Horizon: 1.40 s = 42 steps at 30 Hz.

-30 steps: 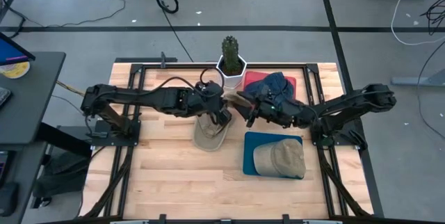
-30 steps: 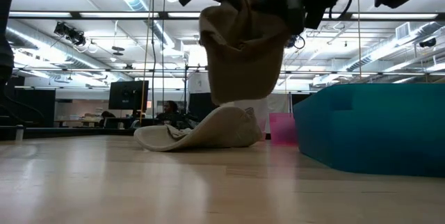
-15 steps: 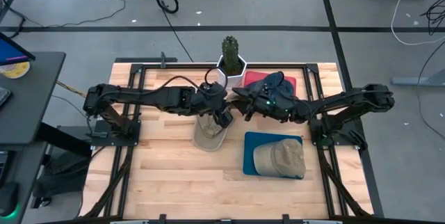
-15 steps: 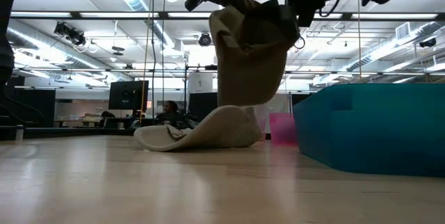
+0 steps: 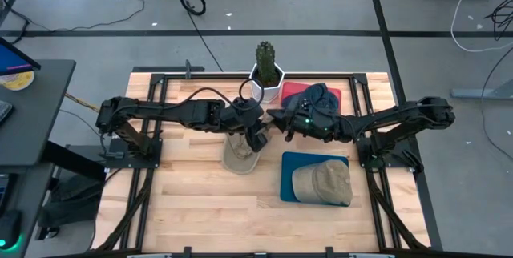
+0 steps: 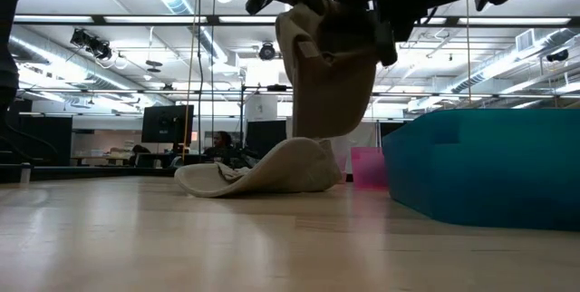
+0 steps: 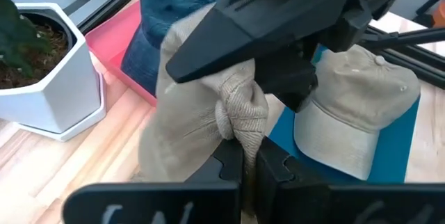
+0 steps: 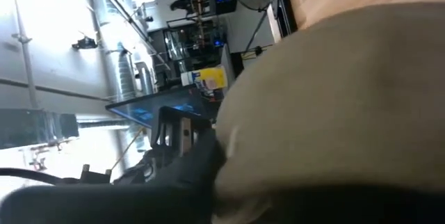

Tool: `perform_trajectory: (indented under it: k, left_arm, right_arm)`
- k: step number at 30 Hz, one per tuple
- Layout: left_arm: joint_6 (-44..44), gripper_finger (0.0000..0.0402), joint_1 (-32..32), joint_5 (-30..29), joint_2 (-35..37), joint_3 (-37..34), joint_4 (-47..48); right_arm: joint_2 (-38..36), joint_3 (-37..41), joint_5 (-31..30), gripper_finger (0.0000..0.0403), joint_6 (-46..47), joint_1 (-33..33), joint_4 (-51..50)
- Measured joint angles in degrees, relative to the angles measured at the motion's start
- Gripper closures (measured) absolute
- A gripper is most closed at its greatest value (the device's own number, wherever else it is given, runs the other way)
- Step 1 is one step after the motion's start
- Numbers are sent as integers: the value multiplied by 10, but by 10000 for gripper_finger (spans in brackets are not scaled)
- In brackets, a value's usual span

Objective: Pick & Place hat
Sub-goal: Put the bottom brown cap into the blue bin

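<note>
A beige hat (image 6: 326,74) hangs between my two grippers over the table's middle; it also shows in the left wrist view (image 7: 188,126). My left gripper (image 5: 258,130) is shut on it and my right gripper (image 5: 276,120) is closing on it, close together. Below it a second beige hat (image 5: 239,155) lies on the wood on its brim and crown. A third beige hat (image 5: 322,183) lies on a teal tray (image 5: 290,170). A blue hat (image 5: 314,98) lies on a red tray (image 5: 337,94). My left gripper pinches a bunched fold of the beige hat's cloth (image 7: 240,116) between its two fingers, several layers. The hat hangs below, clear of the hat on the table. My right gripper is on the hat's upper part (image 7: 208,78), right beside the left gripper's hold. Its own dark body hides the place of contact. It comes level from the table's right.
A white pot with a cactus (image 5: 266,72) stands at the far edge, just behind the grippers. The teal tray's wall (image 6: 480,165) rises near right of the hanging hat. Bare wood lies toward the near edge and near left.
My left gripper has kept its hold; my right gripper has been closing. My right gripper has gone down a little. The hanging hat has shifted slightly toward the table's right and now hangs narrower; the hat on the table has stayed.
</note>
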<state>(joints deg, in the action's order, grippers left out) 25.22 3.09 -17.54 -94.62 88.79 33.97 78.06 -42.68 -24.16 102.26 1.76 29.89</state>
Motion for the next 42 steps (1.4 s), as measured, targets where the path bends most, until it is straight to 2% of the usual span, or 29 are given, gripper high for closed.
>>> perform_trajectory:
  k: [4, 6, 12, 17, 20, 23, 26, 28, 32, 42]
  left_arm:
    - [-4, 383, 0, 1, 0, 0, 1]
    - [-6, 369, 0, 1, 0, 0, 1]
    - [-17, 324, 0, 5, 1, 0, 11]
    - [-54, 281, 3, 5, 16, 1, 72]
    - [-64, 258, 8, -18, 29, 1, 112]
    - [-65, 240, 11, -46, 47, 1, 148]
    - [-65, 230, 10, -72, 64, 1, 180]
    - [-65, 228, 10, -87, 75, 1, 187]
    - [-65, 228, 7, -105, 90, 2, 186]
    - [-66, 228, 3, -116, 97, -1, 226]
  right_arm:
    - [0, 0, 0, 379, -28, -1, 3]
    - [0, 0, -2, 392, -51, -1, 7]
    - [0, 0, -5, 396, -81, -2, 8]
    - [-15, 0, 8, 399, -102, -6, 8]
    - [-38, 0, 28, 400, -124, -11, -2]
    - [-67, 1, 73, 401, -148, -19, -18]
    - [-99, 1, 143, 401, -170, -27, -48]
    - [-121, 1, 192, 401, -183, -29, -72]
    - [-165, 1, 246, 402, -198, -29, -137]
    - [-273, 0, 208, 403, -212, -29, -320]
